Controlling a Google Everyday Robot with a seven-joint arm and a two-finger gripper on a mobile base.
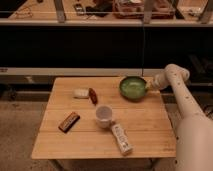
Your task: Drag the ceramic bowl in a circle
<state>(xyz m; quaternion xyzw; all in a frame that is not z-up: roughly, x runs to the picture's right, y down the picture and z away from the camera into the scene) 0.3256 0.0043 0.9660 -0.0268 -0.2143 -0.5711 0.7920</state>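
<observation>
- The ceramic bowl [132,87], round, shallow and green with a darker rim, sits near the far right corner of the wooden tabletop [145,125], close to the far edge.
- The gripper [148,86] is at the bowl's right rim, touching or just beside it; whether it is clamped on the rim or only resting against it I cannot tell.
- The white arm [187,107] comes in from the lower right, rises along the table's right edge and bends at a rounded joint above the far right corner before reaching left to the bowl.
- A small white cup [103,116] stands upright near the middle of the tabletop, well apart from the bowl, on its near-left side.
- A white rectangular packet [121,139] lies just beside the cup toward the near edge, angled with its long side running toward the near right corner.
- A dark brown bar-shaped snack [69,121] lies near the left edge, tilted diagonally.
- A small pale object [80,93] rests toward the far left part of the tabletop, and a reddish-brown oblong item [93,95] lies just beside it on its right; the two look close to touching.
- Behind the table runs a dark shelving unit [75,45], with assorted clutter on its upper level that is too indistinct to name.
</observation>
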